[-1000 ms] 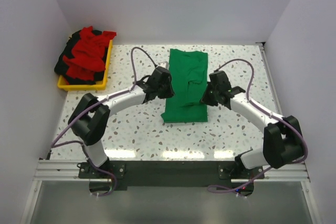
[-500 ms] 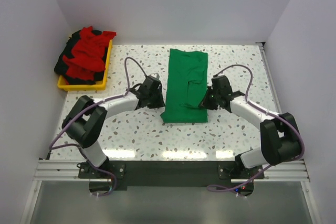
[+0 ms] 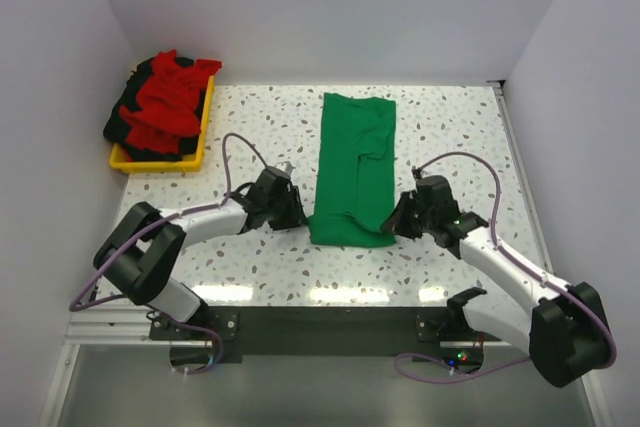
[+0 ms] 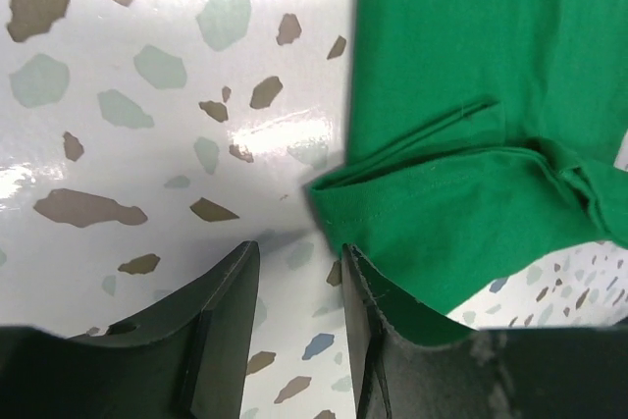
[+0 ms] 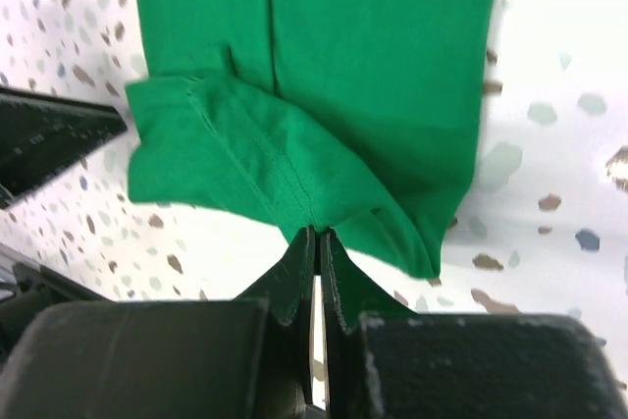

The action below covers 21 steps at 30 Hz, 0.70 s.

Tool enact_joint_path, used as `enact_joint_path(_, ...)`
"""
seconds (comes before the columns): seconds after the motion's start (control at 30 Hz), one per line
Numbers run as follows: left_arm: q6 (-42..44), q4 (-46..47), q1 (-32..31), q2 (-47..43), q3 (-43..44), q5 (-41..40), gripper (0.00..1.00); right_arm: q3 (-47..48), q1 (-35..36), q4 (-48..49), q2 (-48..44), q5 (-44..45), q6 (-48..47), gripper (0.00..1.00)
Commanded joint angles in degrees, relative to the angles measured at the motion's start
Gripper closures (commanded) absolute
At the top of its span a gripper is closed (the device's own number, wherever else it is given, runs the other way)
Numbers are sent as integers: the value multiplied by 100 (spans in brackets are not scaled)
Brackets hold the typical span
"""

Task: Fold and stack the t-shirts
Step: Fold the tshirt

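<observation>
A green t-shirt [image 3: 358, 147], folded into a long strip, lies down the middle of the table. My right gripper [image 3: 398, 225] is shut on the shirt's near right hem, and the cloth bunches up at the closed fingertips in the right wrist view [image 5: 314, 235]. My left gripper [image 3: 292, 215] is open at the shirt's near left corner. In the left wrist view [image 4: 299, 272] only bare table shows between the fingers, and the green shirt [image 4: 471, 95] lies just ahead and to the right, against the right finger [image 4: 365, 331].
A yellow tray [image 3: 160, 160] at the back left holds a heap of red and black shirts [image 3: 165, 97]. White walls close in the left, back and right sides. The left arm's dark finger [image 5: 49, 139] shows at the left of the right wrist view.
Both grippers have moved from beside the shirt's middle toward the near edge. The shirt's near right hem is now gathered and held in the right gripper.
</observation>
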Motion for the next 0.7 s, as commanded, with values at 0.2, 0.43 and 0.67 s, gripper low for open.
enact_joint_path(0.2,-58,977,15,-310,-205,662,52,-577,494,-508,-737,-86,92,100)
enact_joint_path(0.43,153,1048,15,-73,-74,697,50,-832,662,-737,-1097,2,207,100)
enact_joint_path(0.67,206,1303,6,50,-82,864,49,-938,679,-1009,-1396,55,224,100)
